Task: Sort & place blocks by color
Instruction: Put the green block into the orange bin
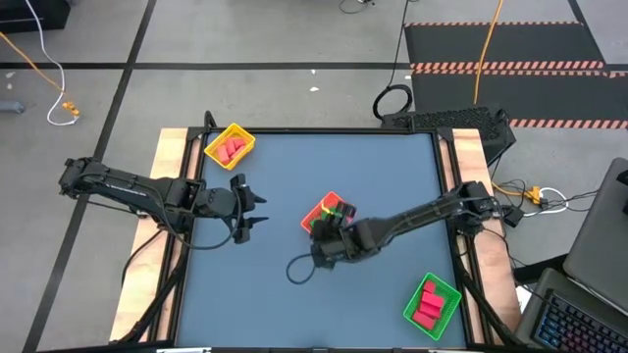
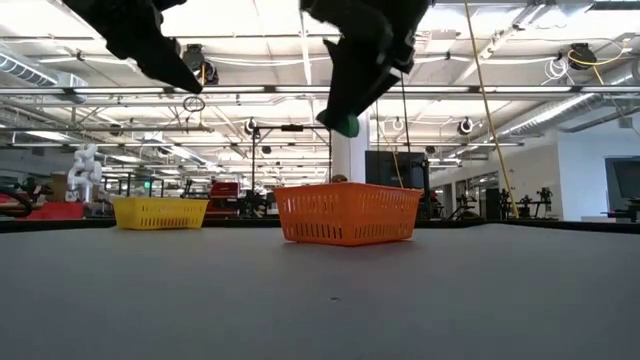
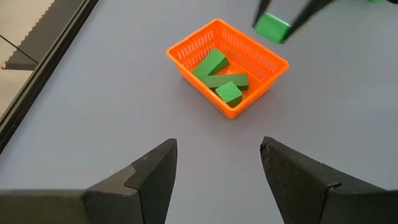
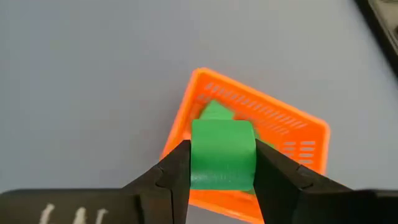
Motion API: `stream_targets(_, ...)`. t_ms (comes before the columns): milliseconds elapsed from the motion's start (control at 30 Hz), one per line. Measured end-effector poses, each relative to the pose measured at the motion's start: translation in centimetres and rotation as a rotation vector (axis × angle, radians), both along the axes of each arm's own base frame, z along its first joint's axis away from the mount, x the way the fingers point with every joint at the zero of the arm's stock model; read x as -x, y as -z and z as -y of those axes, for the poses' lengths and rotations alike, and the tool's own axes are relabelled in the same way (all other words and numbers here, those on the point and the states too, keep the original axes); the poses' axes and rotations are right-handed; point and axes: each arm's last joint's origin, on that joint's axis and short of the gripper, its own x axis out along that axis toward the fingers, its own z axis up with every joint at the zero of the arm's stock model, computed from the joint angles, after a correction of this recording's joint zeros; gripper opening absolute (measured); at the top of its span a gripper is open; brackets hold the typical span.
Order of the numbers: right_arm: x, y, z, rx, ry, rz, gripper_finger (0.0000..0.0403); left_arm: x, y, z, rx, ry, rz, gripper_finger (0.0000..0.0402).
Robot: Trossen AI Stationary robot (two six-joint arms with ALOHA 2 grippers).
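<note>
An orange tray (image 1: 332, 209) stands mid-table with three green blocks (image 3: 219, 73) lying in it. My right gripper (image 4: 222, 163) is shut on a fourth green block (image 4: 222, 152). It hovers over the tray's near side, well above the table (image 2: 345, 118). This held block also shows in the left wrist view (image 3: 272, 27). My left gripper (image 1: 260, 213) waits open to the left of the orange tray, with nothing between its fingers (image 3: 217, 155). Red blocks lie in a yellow tray (image 1: 229, 145) and a green tray (image 1: 432, 306). My right gripper pinches the green block by two opposite side faces (image 4: 194, 155) between its two fingers. The fingers slant down from the table's right. The block is lifted clear, high over the orange tray's rim (image 4: 186, 112).
The yellow tray stands at the far left corner and the green tray at the near right corner. Bare grey table (image 1: 373, 167) lies between the trays. Wooden side rails (image 1: 172, 157) run along both table sides.
</note>
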Motion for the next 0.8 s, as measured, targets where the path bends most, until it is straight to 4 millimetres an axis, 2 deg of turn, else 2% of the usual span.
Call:
stream_targets(267, 0.0, 0.3, 1.1, 0.01, 0.019, -0.026, 0.0128, 0.0, 0.0, 0.0, -0.004, 0.003, 0.002, 0.0234)
stream_targets(567, 1.1, 2.7, 1.4, 0.01, 0.068, -0.085, 0.0129, 0.0, 0.0, 0.0, -0.005, 0.005, 0.005, 0.0234)
stream_targets(800, 0.8, 3.4, 1.6, 0.005, 0.057, -0.047, 0.0132, 0.0, 0.0, 0.0, -0.005, 0.004, 0.005, 0.0234)
